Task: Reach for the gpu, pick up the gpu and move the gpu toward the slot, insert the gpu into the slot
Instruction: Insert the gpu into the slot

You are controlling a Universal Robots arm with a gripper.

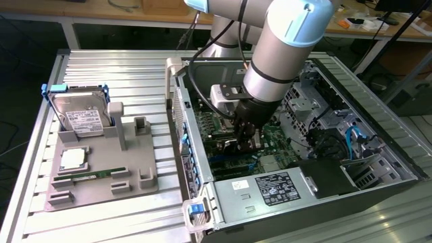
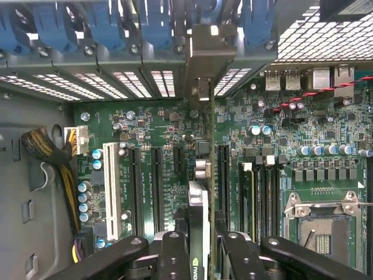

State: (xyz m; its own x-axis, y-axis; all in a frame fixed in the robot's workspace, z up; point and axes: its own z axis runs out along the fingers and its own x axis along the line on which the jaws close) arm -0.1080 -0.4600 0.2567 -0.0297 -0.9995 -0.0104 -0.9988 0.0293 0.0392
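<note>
My gripper (image 1: 247,137) is down inside the open computer case (image 1: 378,167), just above the motherboard (image 1: 273,136), and it is clenched on the gpu (image 2: 198,224). In the wrist view the card stands on edge between my fingers (image 2: 173,256), running straight away from the camera toward the rear wall of the case; its silvery bracket end (image 2: 204,58) sits up against the row of blue expansion clips (image 2: 116,23). The card's lower edge lies along the motherboard among the long black sockets (whether it is fully seated I cannot tell, since the card itself hides what is beneath it). A white socket (image 2: 111,184) stands a few rows to one side. In the exterior view, the hard drive (image 1: 78,114) rests upright on the grey fixture tray (image 1: 135,185) at that view's left, well apart from the case.
</note>
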